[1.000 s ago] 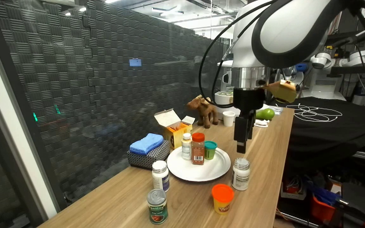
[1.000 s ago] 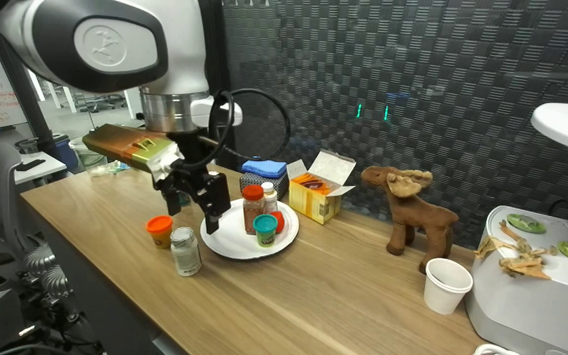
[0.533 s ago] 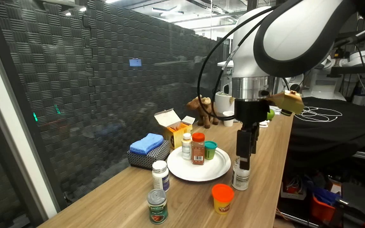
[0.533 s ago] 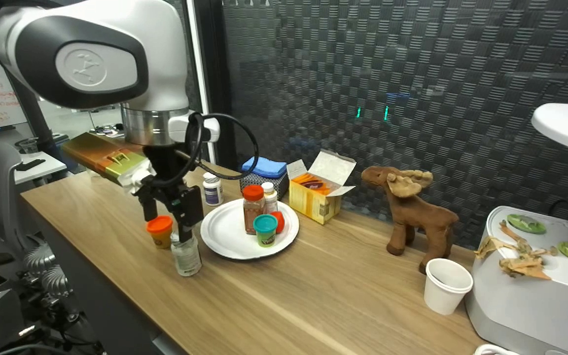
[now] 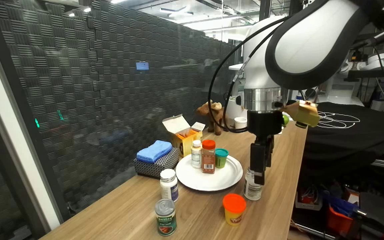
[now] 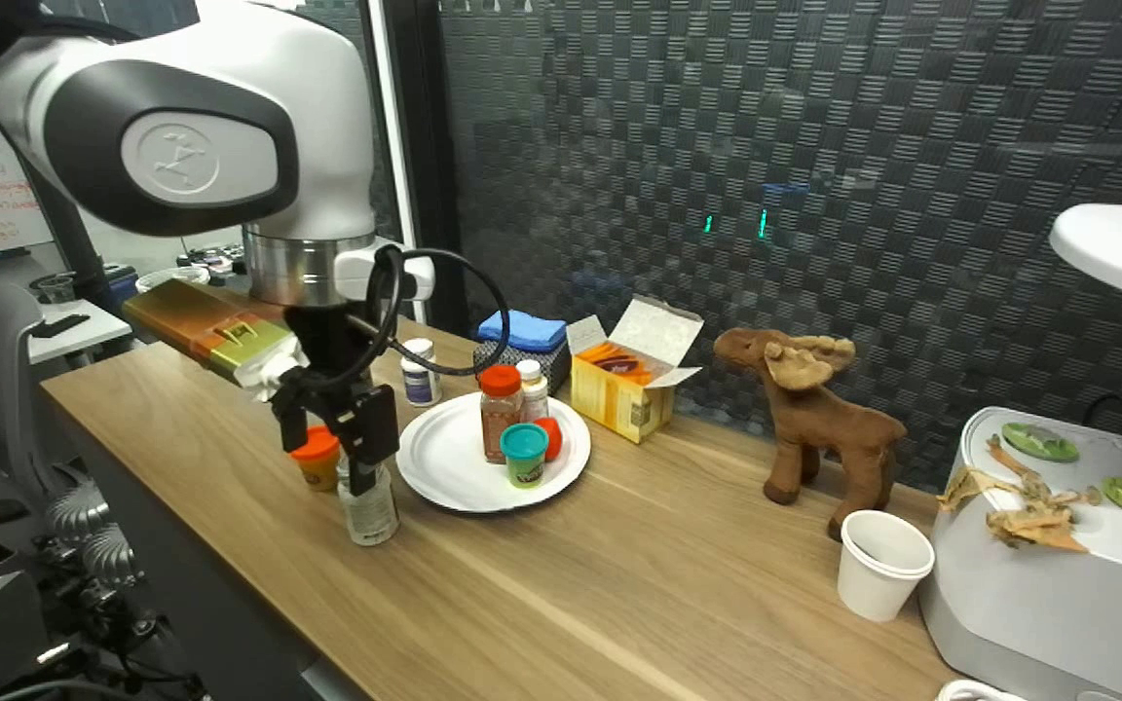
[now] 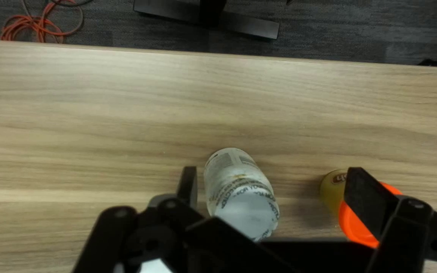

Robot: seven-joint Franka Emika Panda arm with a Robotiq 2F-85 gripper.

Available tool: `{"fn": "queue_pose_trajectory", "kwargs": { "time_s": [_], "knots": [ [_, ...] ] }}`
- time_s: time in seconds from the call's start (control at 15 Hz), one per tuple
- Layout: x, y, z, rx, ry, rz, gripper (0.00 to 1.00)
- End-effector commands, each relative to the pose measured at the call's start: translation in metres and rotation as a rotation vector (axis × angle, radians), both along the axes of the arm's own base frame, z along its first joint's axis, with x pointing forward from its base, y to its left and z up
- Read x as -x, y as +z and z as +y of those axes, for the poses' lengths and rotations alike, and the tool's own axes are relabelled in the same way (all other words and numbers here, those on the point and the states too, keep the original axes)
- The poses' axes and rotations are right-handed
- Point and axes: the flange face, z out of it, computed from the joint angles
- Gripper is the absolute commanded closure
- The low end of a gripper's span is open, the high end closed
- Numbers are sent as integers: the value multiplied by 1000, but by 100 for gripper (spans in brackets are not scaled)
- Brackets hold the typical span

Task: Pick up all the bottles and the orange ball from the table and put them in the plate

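Bottles [image 5: 208, 160] ×2 on plate [image 5: 192, 181] w/ grn tub [image 6: 525, 467] & orange-red ball [image 6: 551, 437]; gripper [image 7: 273, 185] spread wide, empty, straddling wht jar [image 7: 239, 182].

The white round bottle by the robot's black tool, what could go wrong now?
The bottle might get shoved or tipped: in the wrist view it sits nearer one side of the open tool. The tool's other side partly hides the round yellow tub with an orange lid, so it could bump that.
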Motion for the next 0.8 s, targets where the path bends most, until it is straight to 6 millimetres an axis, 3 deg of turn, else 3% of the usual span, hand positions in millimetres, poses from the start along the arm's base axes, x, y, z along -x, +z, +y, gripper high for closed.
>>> {"fn": "queue_pose_trajectory", "kwargs": {
  "time_s": [0.0, 0.27, 0.4, 0.73],
  "knots": [
    [-5, -4, 2, -1, 3, -7, 0],
    [-13, -8, 1, -6, 1, -28, 0],
    [-18, -8, 1, -8, -2, -43, 27],
    [-22, -6, -2, 3, -13, -63, 65]
  ]
}}
